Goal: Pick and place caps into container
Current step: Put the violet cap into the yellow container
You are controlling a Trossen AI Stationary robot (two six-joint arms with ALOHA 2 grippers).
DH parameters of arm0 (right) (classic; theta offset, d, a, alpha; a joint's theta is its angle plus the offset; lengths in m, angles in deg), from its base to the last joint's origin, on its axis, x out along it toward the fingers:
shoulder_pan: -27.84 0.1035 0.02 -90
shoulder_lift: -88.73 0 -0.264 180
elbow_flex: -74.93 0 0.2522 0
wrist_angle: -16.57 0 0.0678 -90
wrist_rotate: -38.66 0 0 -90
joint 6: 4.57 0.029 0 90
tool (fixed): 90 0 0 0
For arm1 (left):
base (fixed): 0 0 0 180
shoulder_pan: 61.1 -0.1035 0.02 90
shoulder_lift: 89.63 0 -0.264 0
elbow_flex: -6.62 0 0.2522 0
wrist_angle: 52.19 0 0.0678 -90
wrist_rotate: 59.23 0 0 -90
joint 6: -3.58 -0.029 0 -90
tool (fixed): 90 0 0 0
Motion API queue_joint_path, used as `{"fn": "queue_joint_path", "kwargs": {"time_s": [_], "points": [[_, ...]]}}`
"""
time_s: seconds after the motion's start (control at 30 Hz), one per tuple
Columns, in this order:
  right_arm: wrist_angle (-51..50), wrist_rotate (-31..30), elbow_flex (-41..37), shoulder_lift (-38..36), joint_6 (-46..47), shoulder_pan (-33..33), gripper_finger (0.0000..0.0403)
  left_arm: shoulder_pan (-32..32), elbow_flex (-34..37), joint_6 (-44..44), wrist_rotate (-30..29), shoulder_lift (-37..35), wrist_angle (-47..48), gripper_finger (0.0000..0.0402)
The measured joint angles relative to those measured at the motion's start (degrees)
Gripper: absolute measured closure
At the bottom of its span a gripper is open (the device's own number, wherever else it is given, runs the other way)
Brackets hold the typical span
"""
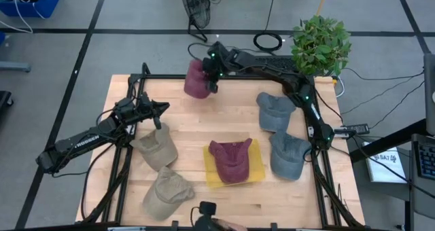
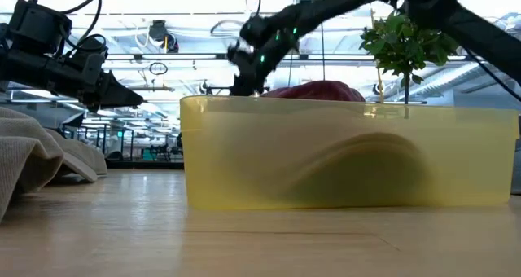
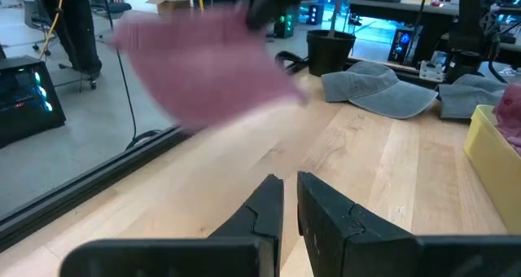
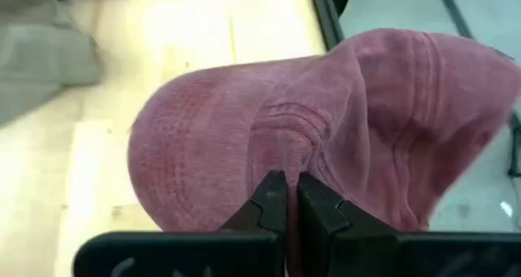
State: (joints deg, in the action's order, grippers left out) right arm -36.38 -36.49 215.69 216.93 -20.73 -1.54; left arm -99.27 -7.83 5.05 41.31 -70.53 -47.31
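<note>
Claw fingers on the right claw (image 1: 213, 73) pinch a red cap (image 1: 197, 80) at upper middle, lifting it toward the yellow tray (image 1: 212, 173). Left claw (image 1: 160, 115) waits slightly open, holding nothing.

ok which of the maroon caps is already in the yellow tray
The maroon cap lying inside the yellow tray near the table's front. The other maroon cap is pinched in the right claw at the far edge of the table, not in the tray.
</note>
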Motion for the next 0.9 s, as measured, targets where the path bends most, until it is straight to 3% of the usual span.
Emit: {"fn": "queue_joint_path", "kwargs": {"time_s": [0.5, 0.9], "points": [[-12.3, 0.3, 0.0, -20.0, 2.1, 8.3, 0.0402, 0.0, 0.0, 0.4, -0.1, 0.0, -0.6, 0.0355], [-27.7, -9.0, 0.0, -25.6, 8.3, 26.8, 0.0403, 0.0, 0.0, 4.7, 0.2, 0.0, -0.4, 0.0355]]}}
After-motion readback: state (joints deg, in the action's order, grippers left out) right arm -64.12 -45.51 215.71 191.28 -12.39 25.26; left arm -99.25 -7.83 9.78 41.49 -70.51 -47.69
